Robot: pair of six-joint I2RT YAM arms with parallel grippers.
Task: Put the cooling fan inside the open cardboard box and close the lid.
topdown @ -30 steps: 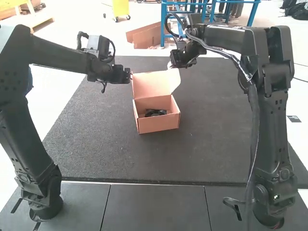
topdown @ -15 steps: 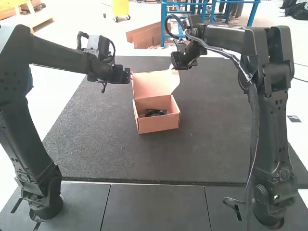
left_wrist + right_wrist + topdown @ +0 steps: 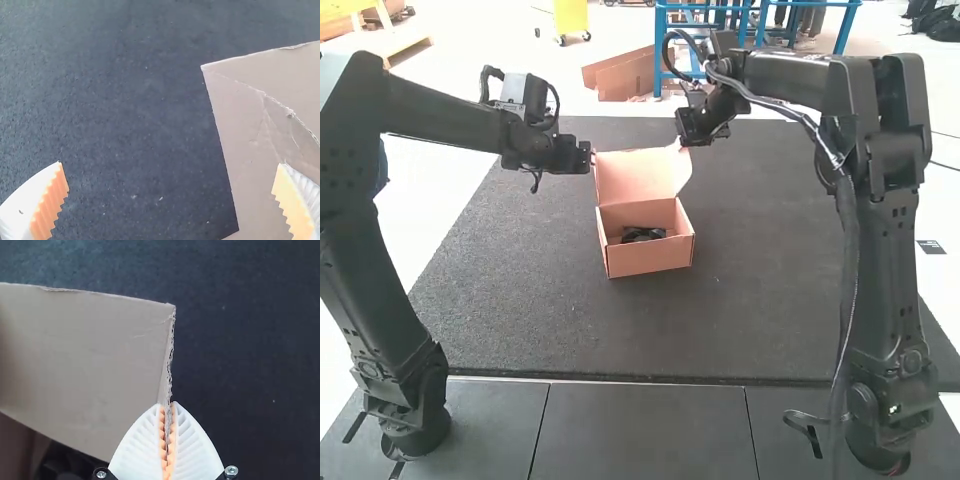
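- Cooling fan (image 3: 642,235): a black shape lying on the floor of the cardboard box (image 3: 650,257), inside its walls.
- Cardboard box: sits on the dark mat (image 3: 510,290) that covers the tabletop (image 3: 640,430). Its top is open.
- Lid (image 3: 640,177): stands upright from the box's far wall, its inner face towards the arms' bases.
- Right gripper (image 3: 682,140): at the lid's upper corner on the box's right side. In the right wrist view the white ribbed fingers (image 3: 187,440) are pressed together on the lid's (image 3: 85,355) thin side edge, with the cardboard pinched between the orange pads.
- Left gripper (image 3: 588,158): level with the lid's top edge, at the corner on the box's left side. In the left wrist view its fingers (image 3: 47,195) are spread wide and hold nothing. One finger is out over the mat, and the other overlaps the lid's (image 3: 250,125) corner. Whether that finger touches the cardboard cannot be told.
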